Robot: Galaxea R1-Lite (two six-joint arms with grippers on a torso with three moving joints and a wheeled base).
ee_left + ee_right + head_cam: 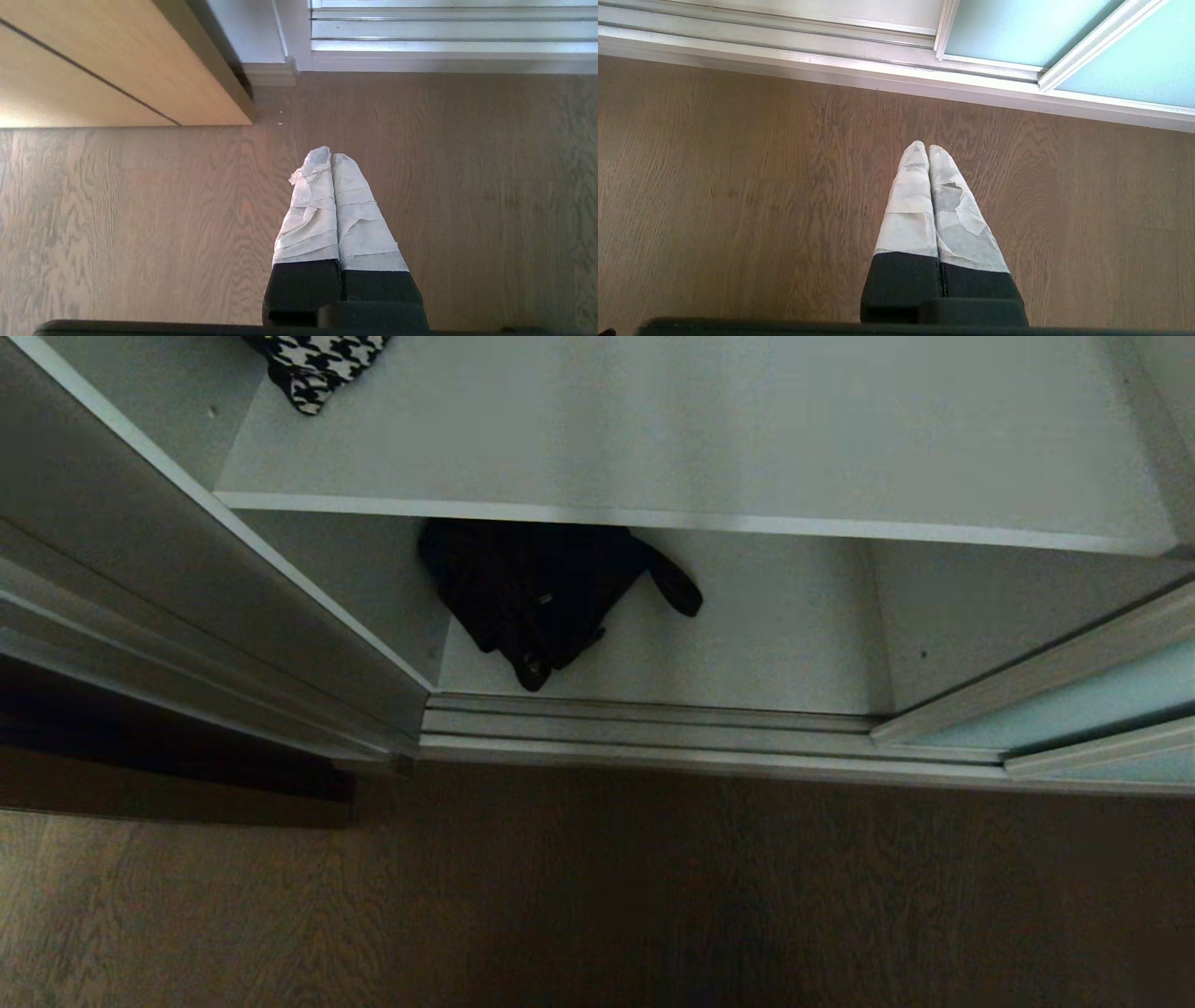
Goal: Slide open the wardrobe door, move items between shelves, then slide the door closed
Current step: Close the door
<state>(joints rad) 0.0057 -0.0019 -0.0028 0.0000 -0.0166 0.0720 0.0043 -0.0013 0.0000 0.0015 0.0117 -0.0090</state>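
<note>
The sliding wardrobe door stands pushed aside at our right, its frosted teal glass overlapping a second panel, so the compartment is open to us. Inside, the black fabric bag lies slumped on the bottom shelf, half under the front edge of the upper shelf, its strap loop trailing to the right. The houndstooth piece sits at the far left corner of the upper shelf, mostly cut off by the view's edge. We judge the bag is what must be lifted next, and it lies near the front, where a low reach can get under the board above it.

Neither arm shows from the head. Our left claw hangs over the wooden floor, taped fingers pressed together and empty, near the tan wooden panel and short of the door track. Our right claw is likewise closed on nothing above the floor, just before the track and the teal glass.

The raised track rails and the overhanging upper shelf are what narrow the way in; the bag's limp cloth will likely sag when gripped.
</note>
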